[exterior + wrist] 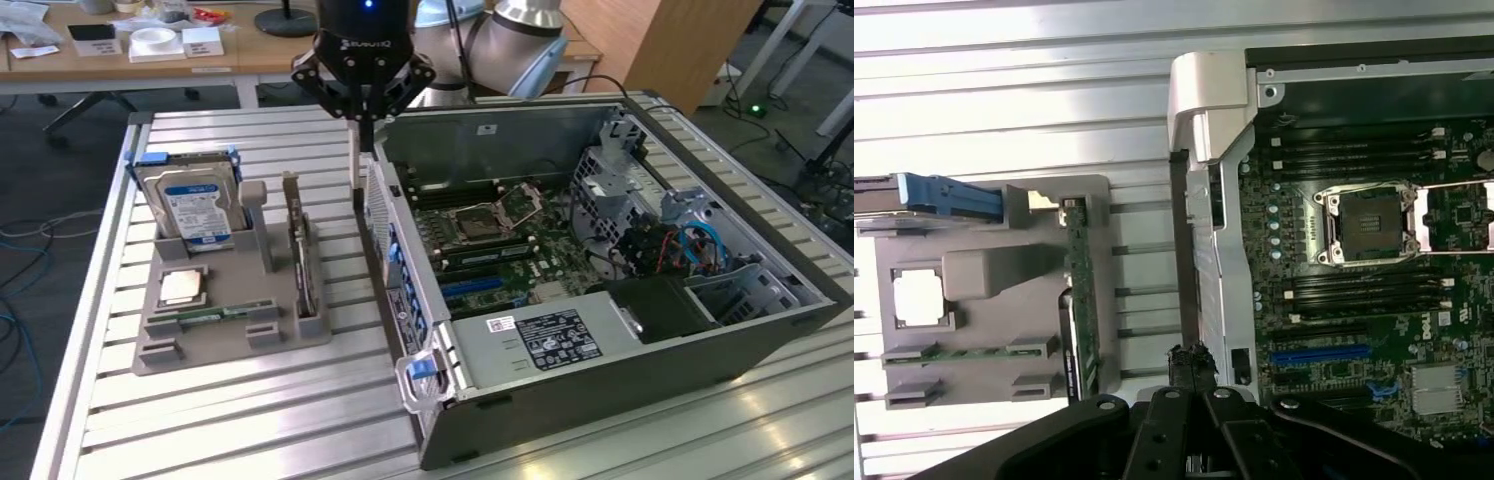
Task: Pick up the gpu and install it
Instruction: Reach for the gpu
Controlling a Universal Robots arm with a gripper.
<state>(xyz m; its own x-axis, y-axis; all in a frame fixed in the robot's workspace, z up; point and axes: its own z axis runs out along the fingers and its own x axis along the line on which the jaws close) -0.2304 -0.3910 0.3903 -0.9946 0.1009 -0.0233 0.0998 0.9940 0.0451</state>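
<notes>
The black gripper (pixel 358 185) hangs with fingers pressed together, holding nothing, just beside the open dark-grey metal computer case (pixel 641 370). The gpu (pixel 304 262), a thin green circuit card, stands on edge in a grey plastic holder (pixel 234 300) near the gripper, on its side away from the case; a silver hard drive with a blue-white label (pixel 194 205) stands farther off.

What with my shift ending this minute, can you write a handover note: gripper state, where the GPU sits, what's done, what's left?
Gripper: shut and empty, hanging tip-down over the gap between the grey holder and the open computer case.
GPU: standing on edge in the holder, on the side nearest the case, untouched.
Done: nothing yet. The blue slot on the motherboard is empty.
Left: both the pick-up and the install.
</notes>
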